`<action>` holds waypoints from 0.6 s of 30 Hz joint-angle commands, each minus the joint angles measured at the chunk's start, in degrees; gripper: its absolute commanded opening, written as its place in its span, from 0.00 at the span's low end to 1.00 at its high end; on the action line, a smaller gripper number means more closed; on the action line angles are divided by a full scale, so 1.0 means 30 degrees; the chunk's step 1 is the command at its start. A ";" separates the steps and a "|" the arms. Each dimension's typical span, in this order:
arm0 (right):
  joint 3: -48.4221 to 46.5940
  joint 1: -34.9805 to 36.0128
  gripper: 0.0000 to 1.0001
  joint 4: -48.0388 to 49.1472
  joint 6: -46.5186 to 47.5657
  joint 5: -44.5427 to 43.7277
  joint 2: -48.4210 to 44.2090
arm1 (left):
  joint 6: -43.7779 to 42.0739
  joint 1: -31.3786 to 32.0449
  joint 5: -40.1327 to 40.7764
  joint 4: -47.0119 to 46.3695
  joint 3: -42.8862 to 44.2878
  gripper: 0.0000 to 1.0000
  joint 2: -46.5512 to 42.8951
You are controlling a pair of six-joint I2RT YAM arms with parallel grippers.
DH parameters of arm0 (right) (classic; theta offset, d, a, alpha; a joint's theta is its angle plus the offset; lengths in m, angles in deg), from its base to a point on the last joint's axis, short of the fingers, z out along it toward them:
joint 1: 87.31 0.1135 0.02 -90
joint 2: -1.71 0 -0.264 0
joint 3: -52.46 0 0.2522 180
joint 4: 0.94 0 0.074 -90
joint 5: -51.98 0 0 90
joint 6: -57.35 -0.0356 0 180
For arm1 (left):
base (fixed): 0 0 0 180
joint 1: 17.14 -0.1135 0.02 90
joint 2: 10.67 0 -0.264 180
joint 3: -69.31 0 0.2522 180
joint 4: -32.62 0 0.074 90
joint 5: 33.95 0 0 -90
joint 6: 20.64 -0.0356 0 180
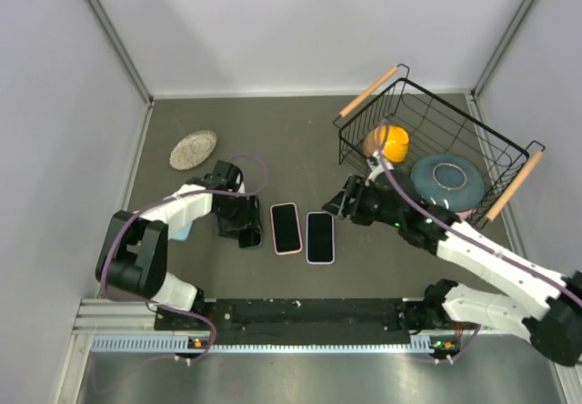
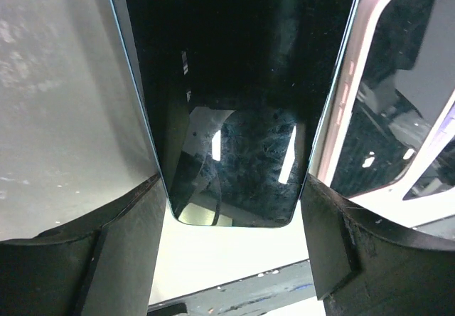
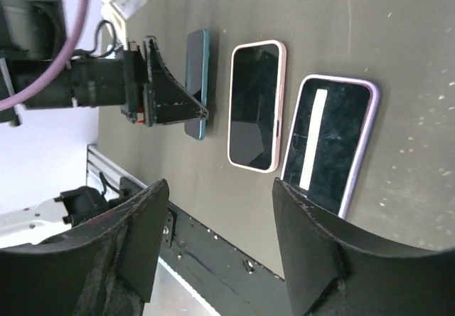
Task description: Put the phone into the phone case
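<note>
A phone with a dark screen and blue edges (image 2: pixel 242 81) lies between my left gripper's (image 2: pixel 233 184) fingers, which press on its two long edges. It shows at a slant in the right wrist view (image 3: pixel 197 81), and in the top view (image 1: pixel 257 239) the gripper (image 1: pixel 244 229) mostly hides it. To its right lie a pink-rimmed case (image 1: pixel 286 228), dark and glossy inside (image 3: pixel 256 106), and a purple-rimmed one (image 1: pixel 320 237) (image 3: pixel 330 145). My right gripper (image 1: pixel 341 206) (image 3: pixel 227 252) is open and empty, above the table by the purple one's far end.
A black wire basket (image 1: pixel 496 149) with wooden handles stands at the back right, holding an orange cup (image 1: pixel 386 142) and a grey-blue plate (image 1: pixel 448 178). A woven disc (image 1: pixel 193 149) lies back left. A pale blue thing (image 1: pixel 180 233) shows under the left arm. The black base rail (image 1: pixel 300 313) runs along the near edge.
</note>
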 commanded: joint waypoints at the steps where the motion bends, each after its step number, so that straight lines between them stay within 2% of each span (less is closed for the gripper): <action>1: -0.1365 0.1308 0.58 0.3319 -0.1425 0.0368 0.3445 | 0.0978 0.0094 -0.1776 -0.1991 -0.0923 0.39 -0.1154; 6: -0.2948 0.1923 0.50 0.5075 -0.1982 0.0660 0.7116 | 0.0803 0.0094 -0.2538 -0.2138 -0.1304 0.38 -0.2267; 11: -0.4851 0.2247 0.50 0.5661 -0.1807 0.1420 1.0688 | 0.0569 0.0094 -0.2978 -0.2021 -0.1626 0.38 -0.3378; 18: -0.5527 0.2277 0.50 0.7773 -0.2071 0.2506 1.3241 | 0.0919 0.0094 -0.4266 -0.2723 -0.2271 0.38 -0.4904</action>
